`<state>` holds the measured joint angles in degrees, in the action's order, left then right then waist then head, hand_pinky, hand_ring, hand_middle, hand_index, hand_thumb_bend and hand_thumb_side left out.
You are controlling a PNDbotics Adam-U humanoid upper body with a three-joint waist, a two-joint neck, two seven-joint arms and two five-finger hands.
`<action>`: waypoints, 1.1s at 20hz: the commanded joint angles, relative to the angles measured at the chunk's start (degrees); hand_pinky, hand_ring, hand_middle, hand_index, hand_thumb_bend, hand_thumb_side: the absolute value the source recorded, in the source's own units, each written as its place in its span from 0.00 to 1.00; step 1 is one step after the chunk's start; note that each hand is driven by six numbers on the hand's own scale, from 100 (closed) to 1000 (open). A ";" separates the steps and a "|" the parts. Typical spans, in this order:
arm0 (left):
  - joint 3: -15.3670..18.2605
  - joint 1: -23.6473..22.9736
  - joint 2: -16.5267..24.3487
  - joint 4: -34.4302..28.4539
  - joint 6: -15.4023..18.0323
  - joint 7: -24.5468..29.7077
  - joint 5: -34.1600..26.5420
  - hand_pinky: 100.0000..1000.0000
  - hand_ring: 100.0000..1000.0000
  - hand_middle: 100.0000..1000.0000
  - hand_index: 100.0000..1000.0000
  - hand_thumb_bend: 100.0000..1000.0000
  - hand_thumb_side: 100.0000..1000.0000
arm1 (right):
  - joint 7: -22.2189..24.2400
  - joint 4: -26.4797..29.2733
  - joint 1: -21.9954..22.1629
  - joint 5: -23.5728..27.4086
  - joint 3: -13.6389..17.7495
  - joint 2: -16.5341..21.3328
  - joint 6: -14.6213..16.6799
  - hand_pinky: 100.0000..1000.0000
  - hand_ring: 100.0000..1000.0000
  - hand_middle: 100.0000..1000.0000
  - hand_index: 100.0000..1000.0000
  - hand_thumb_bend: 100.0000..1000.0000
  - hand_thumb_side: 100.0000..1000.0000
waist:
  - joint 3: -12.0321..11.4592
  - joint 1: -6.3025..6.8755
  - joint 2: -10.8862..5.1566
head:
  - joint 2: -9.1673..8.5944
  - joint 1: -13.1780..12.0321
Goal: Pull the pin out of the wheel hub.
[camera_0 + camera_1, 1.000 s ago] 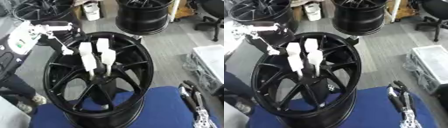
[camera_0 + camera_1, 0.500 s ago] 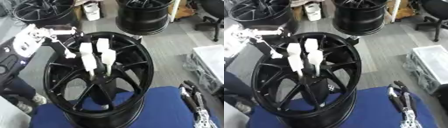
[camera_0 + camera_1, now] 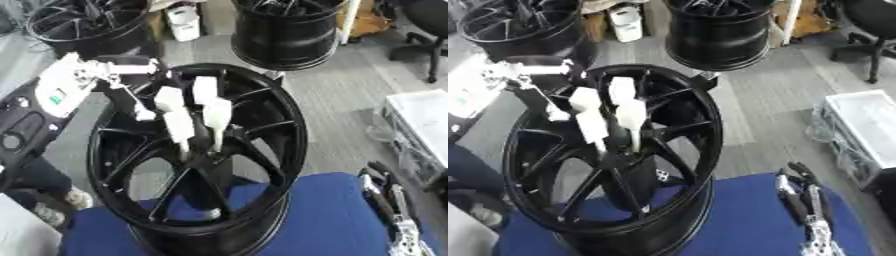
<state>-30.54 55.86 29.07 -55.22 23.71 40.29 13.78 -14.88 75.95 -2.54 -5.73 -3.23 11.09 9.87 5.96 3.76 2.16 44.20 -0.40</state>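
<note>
On the blue table top [image 3: 332, 215], a black wheel hub [image 3: 280, 125] is laid face up, with white pins [image 3: 206, 107] seen clustered at its centre. At the hub's upper left rim the left hand [image 3: 96, 75] is held with a finger extended, nothing gripped. By the lower right corner the right hand [image 3: 389, 200] is rested with fingers straight.
</note>
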 commanded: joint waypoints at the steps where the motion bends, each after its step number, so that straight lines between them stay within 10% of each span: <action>1: 0.28 0.86 0.57 -0.24 12.02 11.68 0.32 0.62 0.77 0.50 0.70 0.17 0.00 | 0.08 0.54 -0.68 -0.16 -0.10 0.81 0.09 0.68 0.83 0.98 0.85 0.00 0.59 | 0.03 -0.19 -0.60 | -0.09 -0.07; 7: 1.46 1.31 1.18 -1.24 11.25 11.68 -1.89 0.54 0.62 0.31 0.51 0.07 0.00 | 0.00 0.44 -0.63 -0.12 -0.06 0.78 -0.02 0.68 0.83 0.98 0.85 0.00 0.61 | -0.12 -0.24 -0.65 | -0.09 0.03; 22: 12.03 2.94 13.94 -9.98 7.16 11.68 -10.28 0.57 0.64 0.30 0.52 0.09 0.00 | -0.99 0.25 0.34 -0.03 0.82 1.12 -0.39 0.68 0.83 0.98 0.85 0.00 0.66 | -2.28 0.19 -1.12 | -0.09 1.07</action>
<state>-20.64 57.85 39.64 -63.80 21.66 42.35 4.41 -15.58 75.75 -1.92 -5.73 -2.80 11.12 9.47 3.62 4.12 1.81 44.21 0.54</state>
